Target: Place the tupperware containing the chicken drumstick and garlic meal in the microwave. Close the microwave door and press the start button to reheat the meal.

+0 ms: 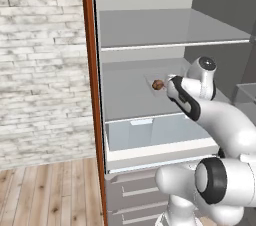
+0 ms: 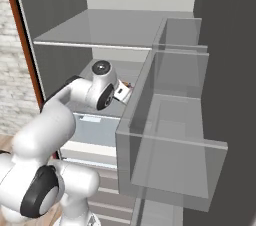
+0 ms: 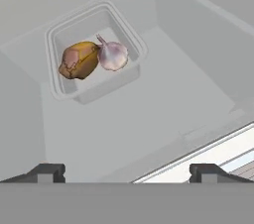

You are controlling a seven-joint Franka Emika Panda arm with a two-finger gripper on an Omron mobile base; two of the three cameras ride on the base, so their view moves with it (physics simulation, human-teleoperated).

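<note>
Hand view looks down into an open fridge, onto the grey shelf [image 3: 149, 119] where the tupperware [image 3: 94, 52] sits, ahead of the pincer [image 3: 127, 172] and a little to its left, apart from it and not yet touched. Both dark finger tips [image 3: 47, 172] stand far apart at the bottom of that view with nothing between them, so the pincer is wide and empty. Inside the container lies the chicken drumstick [image 3: 78, 60], brown and rounded, touching a pale pinkish garlic bulb [image 3: 113, 55] on the side nearer the middle of the view. The container's long axis seems to run roughly across the pincer's line of approach, tilted somewhat, with its near wall facing the finger tips; the rim on that side looks like the likeliest place to take hold. From the left base view, the container [image 1: 158, 84] rests on the middle shelf just beyond the hand, between the upper shelf [image 1: 165, 32] and the drawer [image 1: 150, 132] below. The coming move appears to call for a short reach forward and slightly left.
</note>
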